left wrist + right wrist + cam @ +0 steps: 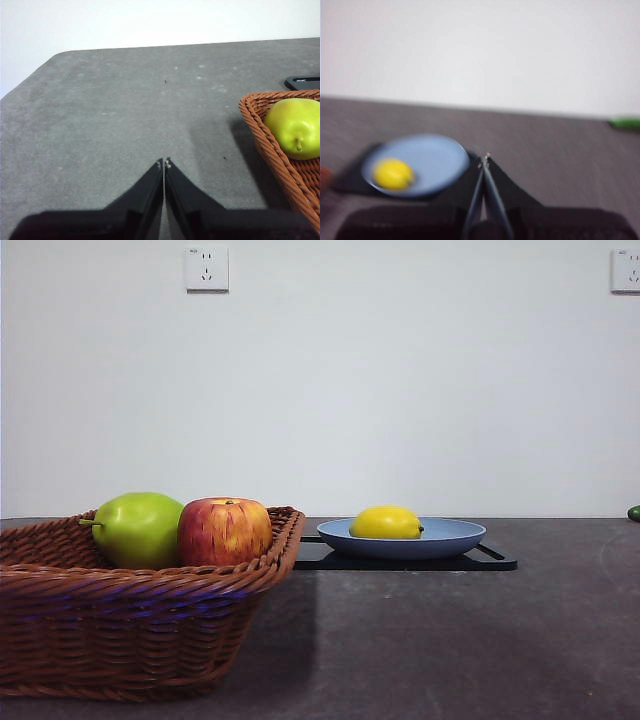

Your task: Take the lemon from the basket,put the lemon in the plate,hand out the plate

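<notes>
White wall with two sockets, one [206, 268] high on the left of the front view and the other [625, 270] at the top right corner, backs a dark grey counter [450, 640] with a speckled surface. On the counter, near the camera and to the left in the front view, stands the basket [130, 625], brown woven wicker with flared sides; inside it a green pear-like fruit [138, 529] and a red-yellow streaked apple [225, 531] sit side by side, touching. Farther back and to the right of the basket lies a flat black tray [410, 561], and the blue plate [455, 537] rests on it. The lemon [386, 523] lies in the plate, toward its left side in the front view. A small green object [634, 513] shows at the right edge of the counter; what it is cannot be told. Neither arm appears in the front view. The left end effector [164, 162] hangs over bare counter beside the basket's rim, its two black jaws pressed together and holding nothing. The right end effector [484, 158], in a blurred wrist view, has its jaws closed tip to tip and empty too, with the plate and lemon just beyond its tips and to one side.
</notes>
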Tool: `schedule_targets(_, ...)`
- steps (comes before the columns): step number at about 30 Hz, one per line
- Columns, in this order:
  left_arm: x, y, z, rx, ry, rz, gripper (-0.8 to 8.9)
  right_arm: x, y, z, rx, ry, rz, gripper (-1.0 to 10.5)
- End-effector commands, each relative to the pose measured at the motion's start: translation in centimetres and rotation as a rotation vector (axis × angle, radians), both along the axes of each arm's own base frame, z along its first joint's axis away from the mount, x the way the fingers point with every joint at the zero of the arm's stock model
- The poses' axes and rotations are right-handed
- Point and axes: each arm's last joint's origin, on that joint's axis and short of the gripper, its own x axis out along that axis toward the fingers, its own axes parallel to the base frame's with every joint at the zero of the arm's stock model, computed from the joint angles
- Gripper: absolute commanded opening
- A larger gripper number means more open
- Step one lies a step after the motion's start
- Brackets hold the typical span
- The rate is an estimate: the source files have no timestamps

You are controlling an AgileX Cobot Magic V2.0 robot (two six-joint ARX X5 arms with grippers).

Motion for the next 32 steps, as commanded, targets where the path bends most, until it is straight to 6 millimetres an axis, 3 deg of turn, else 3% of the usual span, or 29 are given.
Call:
schedule_targets(1,0.0,0.0,-0.2,-0.007,-0.003,0.000,0.08,0.0,-0.8,-1.6,0.020,-0.002,-0.053,0.1)
schedule_targets(7,0.0,0.0,-0.2,-0.007,-0.003,0.000,0.08,0.0,-1.6,-5.5,0.020,0.033,-0.120,0.1)
schedule_targets(18,0.0,0.0,-0.2,-0.007,-0.003,0.000,0.08,0.2,-1.6,-9.1,0.064,0.084,-0.116,0.1)
schedule_targets(32,0.0,0.0,-0.2,-0.007,-0.003,0.000,0.08,0.2,-1.5,-9.6,0.182,0.134,-0.087,0.1)
